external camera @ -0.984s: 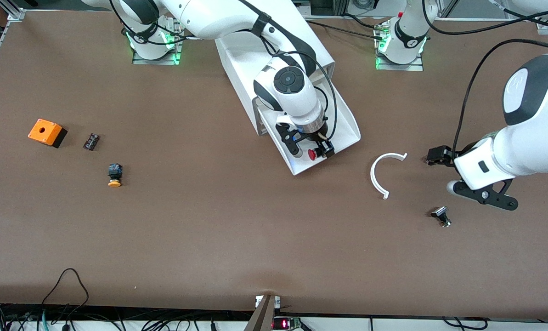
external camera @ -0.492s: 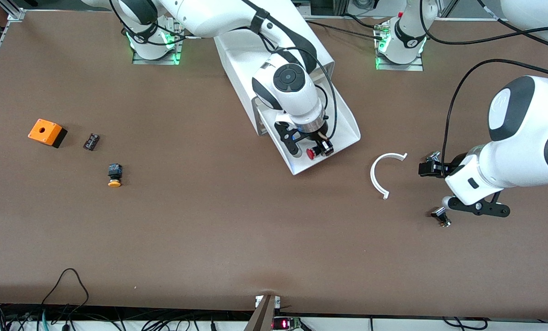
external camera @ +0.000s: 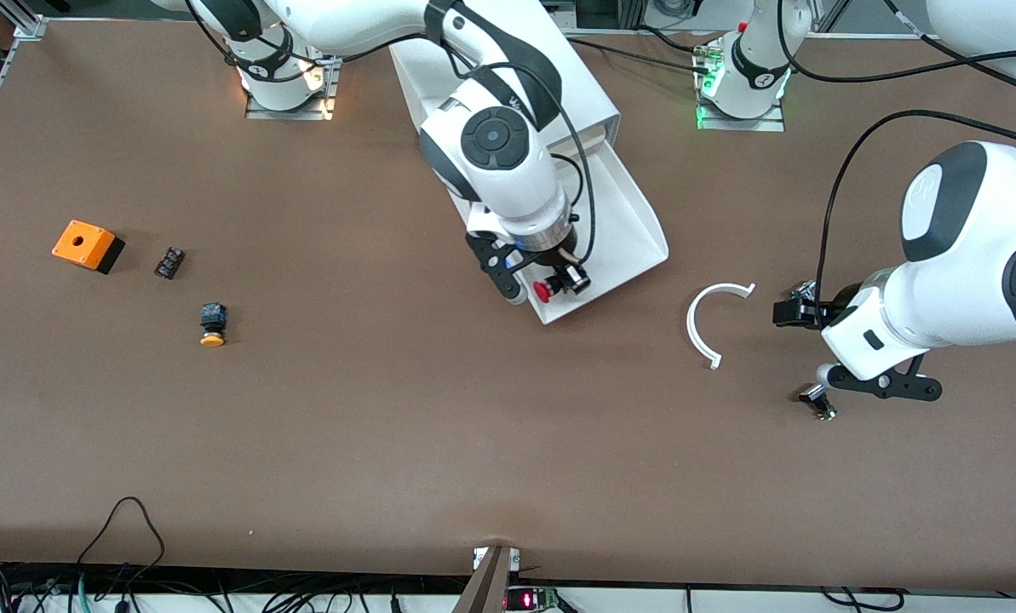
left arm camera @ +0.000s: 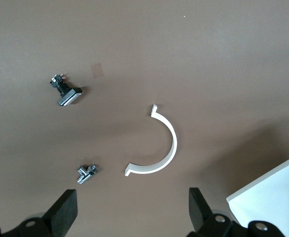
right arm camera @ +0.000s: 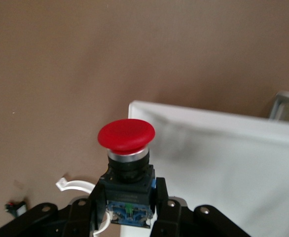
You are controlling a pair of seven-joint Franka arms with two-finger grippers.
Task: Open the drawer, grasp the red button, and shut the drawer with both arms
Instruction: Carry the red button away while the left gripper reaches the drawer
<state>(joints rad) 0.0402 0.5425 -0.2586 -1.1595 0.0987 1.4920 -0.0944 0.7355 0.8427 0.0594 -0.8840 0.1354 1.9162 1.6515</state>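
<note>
button in hand, over the drawer's open end

my right gripper (external camera: 556, 285) is pinching the button (right arm camera: 126, 136) by its body, above the drawer (external camera: 635, 238); my left gripper (left arm camera: 132, 212) is hanging spread wide, waiting.

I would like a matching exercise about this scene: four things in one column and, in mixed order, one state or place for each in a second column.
Things:
1. button
2. drawer
3. left gripper
4. orange box

States or places:
A. open, over bare table beside the white arc
B. pulled out of the cabinet
C. on the table toward the right arm's end
D. held in the shut right gripper, over the drawer's front edge

Pairs: 1-D, 2-B, 3-A, 4-C
</note>
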